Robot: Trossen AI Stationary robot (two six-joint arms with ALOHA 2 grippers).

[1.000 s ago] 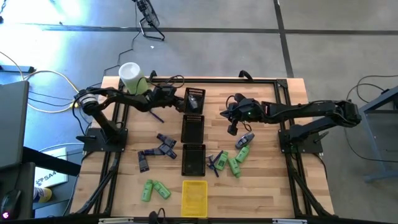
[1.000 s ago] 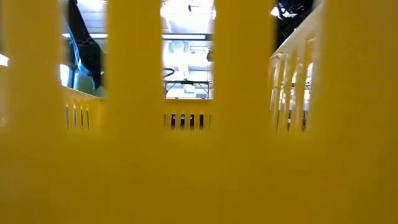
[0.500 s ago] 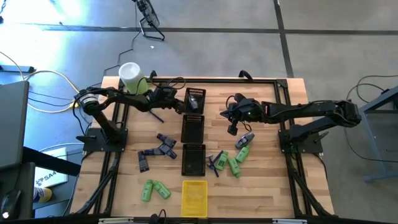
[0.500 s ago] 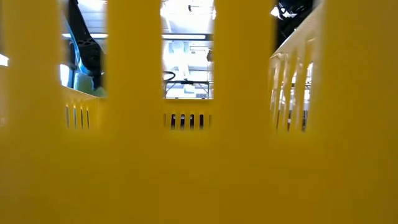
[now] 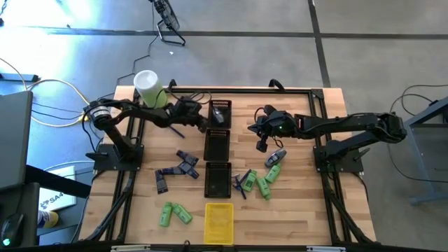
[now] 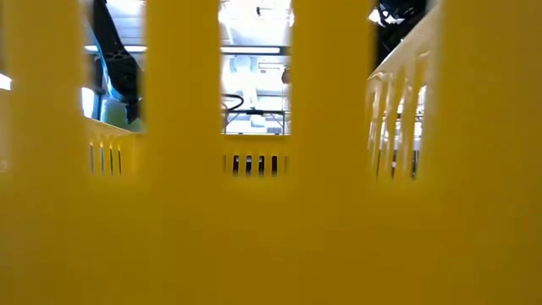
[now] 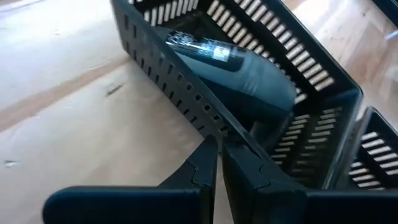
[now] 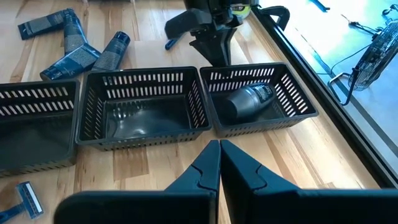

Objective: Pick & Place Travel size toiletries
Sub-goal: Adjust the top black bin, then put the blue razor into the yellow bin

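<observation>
Grey-blue oval toiletry [image 8: 249, 99], silver label, lying in top black tray [image 5: 220, 112]. Left pincer [image 7: 219, 163] pressed together at tray wall; right pincer [image 8: 219, 163] pressed together, empty.

Wooden table [image 5: 150, 199]: trays [image 5: 218, 144], toiletries [image 5: 262, 183]

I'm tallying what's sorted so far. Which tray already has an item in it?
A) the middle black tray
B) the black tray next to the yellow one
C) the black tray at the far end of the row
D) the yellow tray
C: the right wrist view shows a grey tube lying in the far black tray, while the middle black tray is bare.
</observation>
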